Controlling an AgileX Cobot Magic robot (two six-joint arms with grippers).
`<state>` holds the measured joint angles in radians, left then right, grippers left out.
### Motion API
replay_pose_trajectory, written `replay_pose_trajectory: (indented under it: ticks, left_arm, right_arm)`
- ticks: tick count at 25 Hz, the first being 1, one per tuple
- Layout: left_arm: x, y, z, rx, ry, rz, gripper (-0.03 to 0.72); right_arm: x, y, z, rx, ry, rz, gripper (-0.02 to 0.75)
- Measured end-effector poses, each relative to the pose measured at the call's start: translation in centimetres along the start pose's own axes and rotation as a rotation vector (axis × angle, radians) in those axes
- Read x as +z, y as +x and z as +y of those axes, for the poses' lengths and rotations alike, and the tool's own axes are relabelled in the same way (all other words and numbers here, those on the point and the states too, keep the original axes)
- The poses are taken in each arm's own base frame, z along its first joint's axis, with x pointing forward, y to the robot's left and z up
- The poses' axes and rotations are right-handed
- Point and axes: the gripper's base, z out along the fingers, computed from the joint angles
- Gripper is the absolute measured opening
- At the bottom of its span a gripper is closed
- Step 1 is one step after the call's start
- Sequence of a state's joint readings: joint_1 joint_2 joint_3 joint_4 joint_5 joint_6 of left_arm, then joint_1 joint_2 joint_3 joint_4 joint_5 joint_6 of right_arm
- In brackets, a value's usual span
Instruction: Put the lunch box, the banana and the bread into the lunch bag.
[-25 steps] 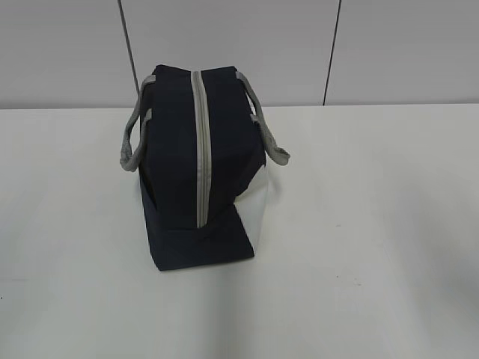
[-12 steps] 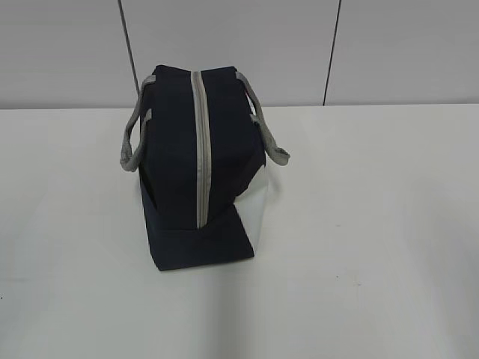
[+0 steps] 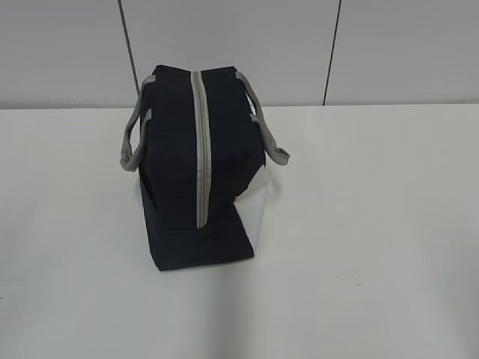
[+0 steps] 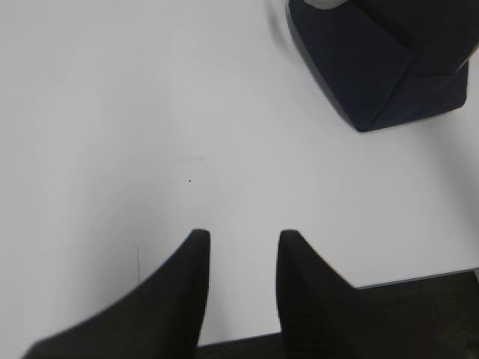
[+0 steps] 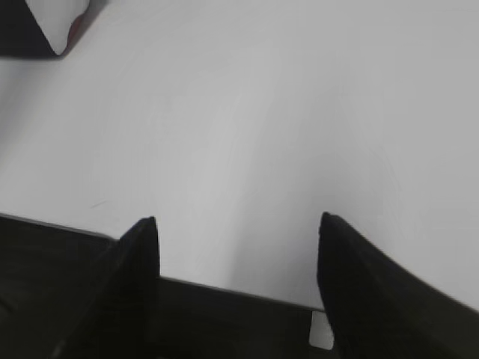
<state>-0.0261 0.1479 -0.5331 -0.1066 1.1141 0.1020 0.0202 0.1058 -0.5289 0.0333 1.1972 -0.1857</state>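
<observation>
The navy-blue lunch bag (image 3: 198, 164) stands in the middle of the white table, its grey zipper strip (image 3: 200, 149) running toward me and looking closed. Grey strap handles (image 3: 269, 142) hang off both sides. A corner of the bag shows top right in the left wrist view (image 4: 374, 60) and top left in the right wrist view (image 5: 37, 26). The lunch box, the banana and the bread are out of view. My left gripper (image 4: 243, 238) is open and empty over the table's near edge. My right gripper (image 5: 238, 223) is wide open and empty, also at the near edge.
The white table (image 3: 374, 224) spreads around the bag on every side. A grey panelled wall (image 3: 374, 52) stands behind it. The table's front edge (image 4: 419, 277) lies just under both grippers.
</observation>
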Motion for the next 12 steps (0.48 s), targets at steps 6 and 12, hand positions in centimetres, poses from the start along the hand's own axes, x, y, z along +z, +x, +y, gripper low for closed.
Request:
replay_pose_trajectory:
  ticks: [6,12]
  left_arm:
    - [0.0,0.0,0.0,0.0,0.0,0.002,0.236]
    - [0.0,0.0,0.0,0.0,0.0,0.002,0.236]
  right_arm:
    - [-0.1,0.5,0.0,0.017,0.039,-0.076,0.491]
    - [-0.8,1.0,0.3,0.045,0.091,-0.137,0.491]
